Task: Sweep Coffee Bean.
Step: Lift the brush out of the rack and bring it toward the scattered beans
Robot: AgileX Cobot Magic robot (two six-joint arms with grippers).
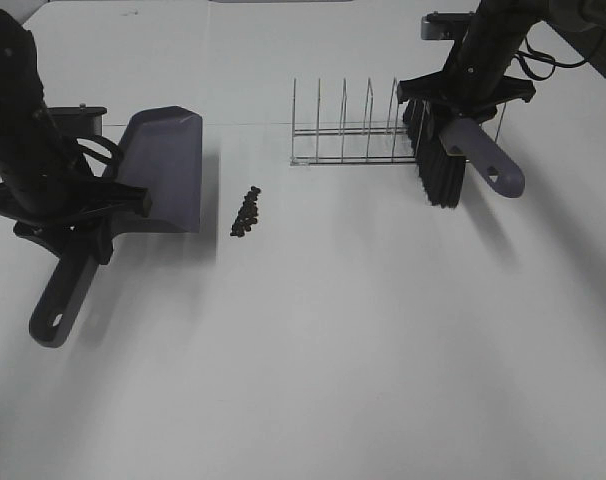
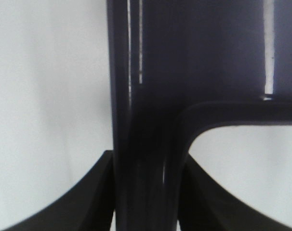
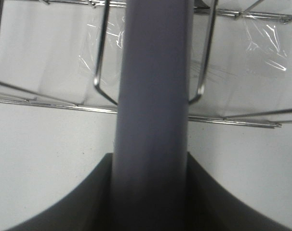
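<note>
Both tools were in hand and none of the sweeping showed as done. The left gripper [image 1: 83, 222] was closed around the handle of the grey-purple dustpan [image 1: 168, 165]. In the left wrist view that dark handle ran straight up between the two jaws with no gap on either side. The pan sat at the far left of the bench [image 1: 363, 330], its wide lip turned to the right. Whether the lip touched the surface, I could not tell.

The coffee beans [image 1: 246, 212] lay in one small, tight heap on the bare bench, just to the right of the lip and apart from it. No bean showed inside the pan, and none lay scattered elsewhere that I could make out.

The right gripper [image 1: 463, 105] was clamped on the brush [image 1: 441, 170], and the right wrist view showed the pale handle filling the space between its jaws. The brush still stood at the far right, its black bristles pointing toward the near side, in the right end of the wire rack [image 1: 343, 130]. It was well apart from the beans.

By my reading, both tools were gripped, but the brush still had to be lifted out of the rack and everything else was left to do. The brush had to come across to the right side of the heap. Then it had to push the beans leftward over the lip, with the pan held low enough that none slipped under.
</note>
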